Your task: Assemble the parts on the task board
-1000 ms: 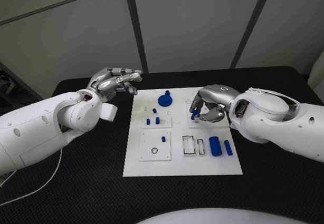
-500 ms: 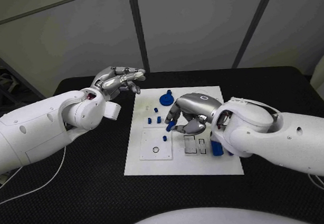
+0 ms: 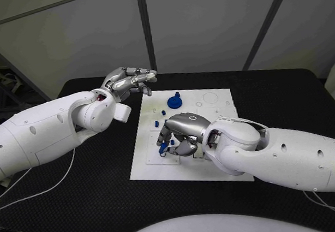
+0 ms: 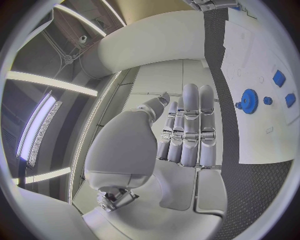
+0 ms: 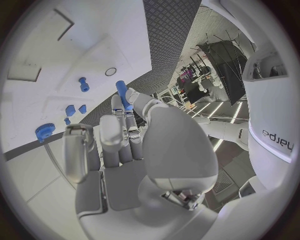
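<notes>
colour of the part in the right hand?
Blue peg, pinched in the right hand; clearest in right wrist view.

Right hand (image 3: 183,135) and forearm covered the task board's (image 3: 152,169) middle and near right part, slots and parts there hidden, held blue peg (image 5: 122,94) partly hidden between fingers, small board markings too small to read
</notes>
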